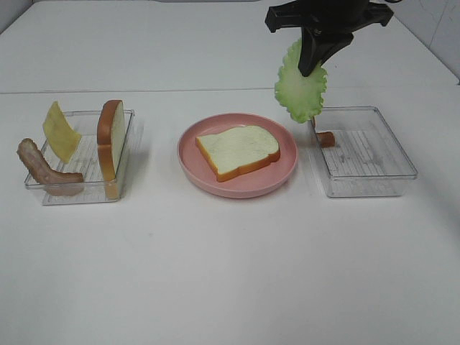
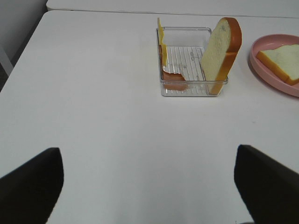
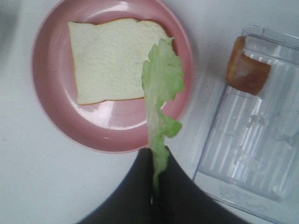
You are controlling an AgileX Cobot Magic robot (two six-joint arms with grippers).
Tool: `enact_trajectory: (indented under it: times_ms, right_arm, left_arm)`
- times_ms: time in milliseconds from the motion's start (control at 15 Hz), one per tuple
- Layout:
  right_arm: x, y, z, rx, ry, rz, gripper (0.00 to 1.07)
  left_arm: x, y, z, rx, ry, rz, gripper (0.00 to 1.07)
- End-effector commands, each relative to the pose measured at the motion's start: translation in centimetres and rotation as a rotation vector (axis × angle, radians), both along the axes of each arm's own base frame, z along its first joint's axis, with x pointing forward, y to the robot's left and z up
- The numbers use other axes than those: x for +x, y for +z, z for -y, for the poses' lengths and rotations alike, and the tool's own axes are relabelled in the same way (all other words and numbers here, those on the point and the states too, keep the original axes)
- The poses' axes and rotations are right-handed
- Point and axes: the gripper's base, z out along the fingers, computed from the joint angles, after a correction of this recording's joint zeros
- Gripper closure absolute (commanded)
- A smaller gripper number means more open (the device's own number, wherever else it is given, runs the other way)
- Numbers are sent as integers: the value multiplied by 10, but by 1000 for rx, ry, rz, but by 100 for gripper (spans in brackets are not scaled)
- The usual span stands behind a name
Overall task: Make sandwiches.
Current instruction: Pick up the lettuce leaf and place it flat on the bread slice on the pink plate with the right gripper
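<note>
White tabletop (image 1: 215, 273), ruffled lettuce (image 1: 300, 90), glossy round plate (image 1: 248, 185)

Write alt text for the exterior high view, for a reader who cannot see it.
The right gripper, shut on a green lettuce leaf, holds it in the air between a pink plate carrying one bread slice and a clear tray. A second tray on the left holds upright bread, cheese and bacon.

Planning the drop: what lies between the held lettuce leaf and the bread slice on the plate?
Nothing; the right wrist view shows only bare pink plate between lettuce leaf and bread slice.
</note>
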Motion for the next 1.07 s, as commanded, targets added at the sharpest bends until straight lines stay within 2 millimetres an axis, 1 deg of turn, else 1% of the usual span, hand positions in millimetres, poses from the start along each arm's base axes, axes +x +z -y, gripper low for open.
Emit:
enact_trajectory:
  times_ms: [67, 133, 267, 333, 400, 467, 667, 867, 1067]
  right_arm:
    - [-4, 4, -23, 64, 51, 54, 107]
    - [-5, 4, -28, 68, 61, 63, 107]
    - [-8, -1, -48, 81, 91, 84, 107]
    - [-10, -6, -58, 83, 111, 82, 107]
    - [-12, -15, -72, 97, 132, 76, 107]
    - [-12, -20, -77, 106, 136, 79, 107]
    - [-11, -32, -91, 130, 145, 81, 107]
    - [-8, -44, -96, 156, 133, 51, 107]
    - [-2, -64, -103, 199, 112, 22, 107]
  left_arm:
    - [-2, 0, 1, -4, -2, 19, 16]
    - [-2, 0, 1, -4, -2, 19, 16]
    - [-2, 0, 1, -4, -2, 19, 16]
    - [-2, 0, 1, -4, -2, 19, 16]
    - [-2, 0, 1, -4, -2, 19, 16]
    - [-2, 0, 1, -4, -2, 19, 16]
    - [-2, 0, 1, -4, -2, 19, 16]
    - [-2, 0, 1, -4, -2, 19, 16]
    - [-2, 0, 1, -4, -2, 19, 16]
